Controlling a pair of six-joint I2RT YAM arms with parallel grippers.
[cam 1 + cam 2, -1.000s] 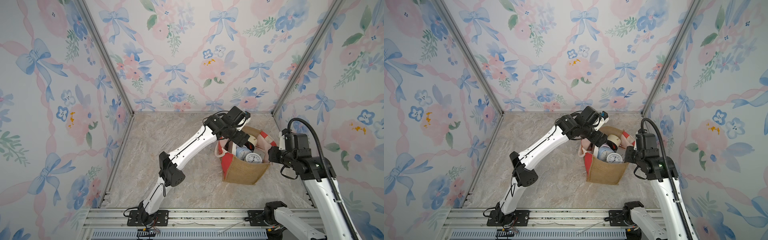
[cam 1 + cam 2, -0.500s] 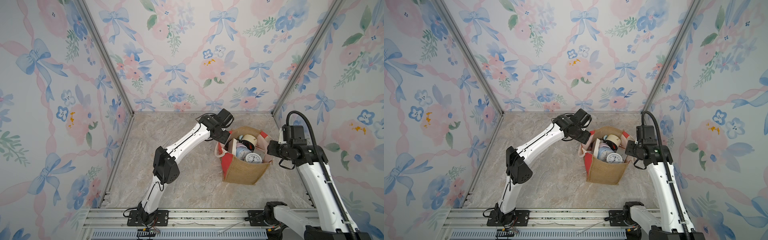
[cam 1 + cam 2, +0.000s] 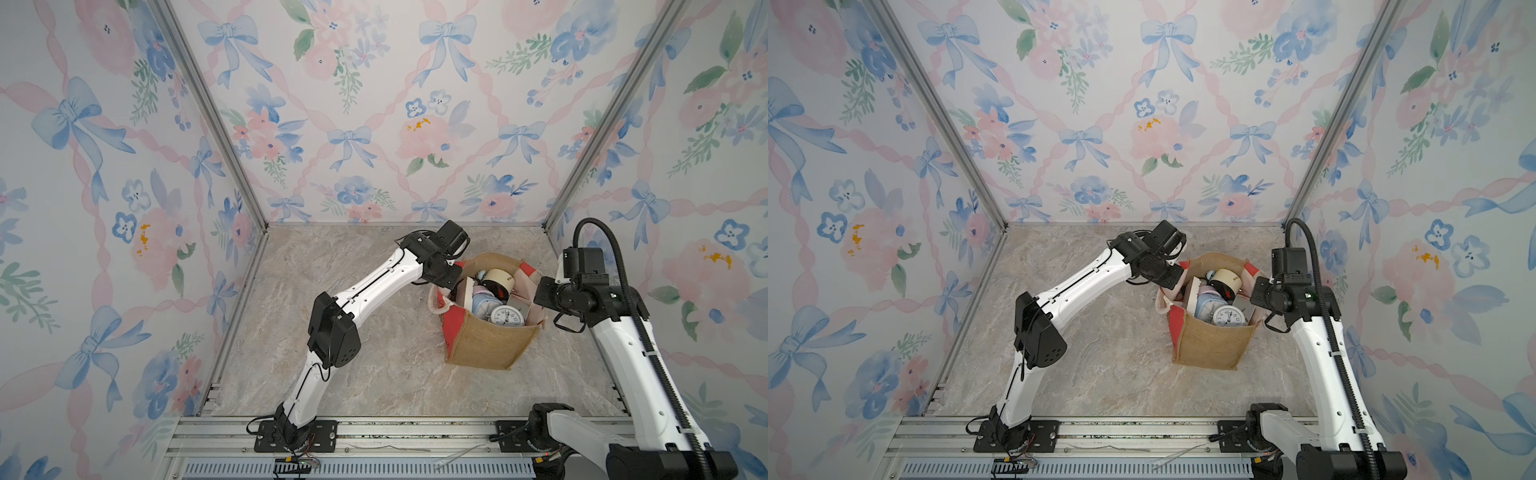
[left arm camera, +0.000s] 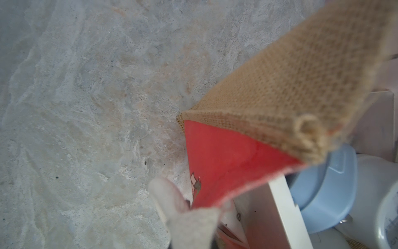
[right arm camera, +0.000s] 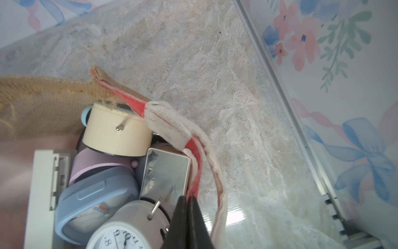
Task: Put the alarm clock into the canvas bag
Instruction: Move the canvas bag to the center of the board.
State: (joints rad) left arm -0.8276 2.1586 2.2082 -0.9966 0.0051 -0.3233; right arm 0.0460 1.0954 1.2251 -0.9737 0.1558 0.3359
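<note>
While the canvas bag [image 3: 482, 345] is standing right of centre in both top views, the white-faced alarm clock [image 3: 506, 317] is lying inside it among other clocks [image 5: 116, 131]. The right gripper [image 5: 188, 199] is pinching the bag's red rim, jaws closed. The left gripper [image 3: 452, 281] is sitting closed at the opposite rim; whether it is gripping fabric, I cannot tell.

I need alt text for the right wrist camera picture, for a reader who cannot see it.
The right gripper is shut on the red rim of a canvas bag packed with a cream clock, a blue clock, a white-faced alarm clock and others. A white rope handle lies along that rim, above a marble table.
</note>
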